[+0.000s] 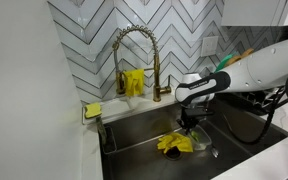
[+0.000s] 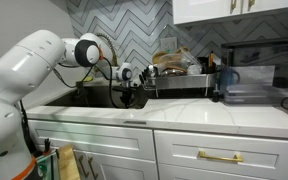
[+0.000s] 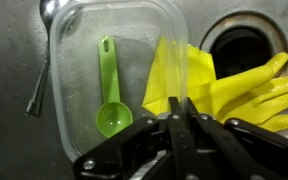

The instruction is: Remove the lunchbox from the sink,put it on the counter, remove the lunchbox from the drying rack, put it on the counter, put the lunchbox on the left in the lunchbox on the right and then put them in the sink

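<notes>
Since the lunchbox (image 3: 104, 70) is thin clear plastic, you should think of it as light and a bit bendy. It will likely be wet and slippery too. It lies flat on the floor of the sink (image 1: 134, 138), just ahead of the gripper (image 3: 174, 125).

A green spoon (image 3: 109, 95) shows through the plastic. I cannot tell if it is inside the box or under it. If it is inside, it may slide out when you tip the box.

I think the best place to hold is the rim nearest the gripper, with one finger inside the wall and one outside. Squeeze gently, since the wall may bow in. A yellow glove (image 3: 234, 90) touches the box just beside the gripper, so mind you do not pinch it too.

In the wrist view the fingers look close together, right at the near rim. I cannot tell if they are pinching the rim or only closed above it.

The wrist view clearly shows the spoon, and the drain (image 3: 249, 40) beyond the glove. In an exterior view you see the tap (image 1: 134, 45) standing behind the gripper, and how low the gripper hangs in the sink. In an exterior view you see the drying rack (image 2: 179, 78) off to the gripper's side and the bare bench (image 2: 184, 115) where the box should go. The sink floor is hidden there.
</notes>
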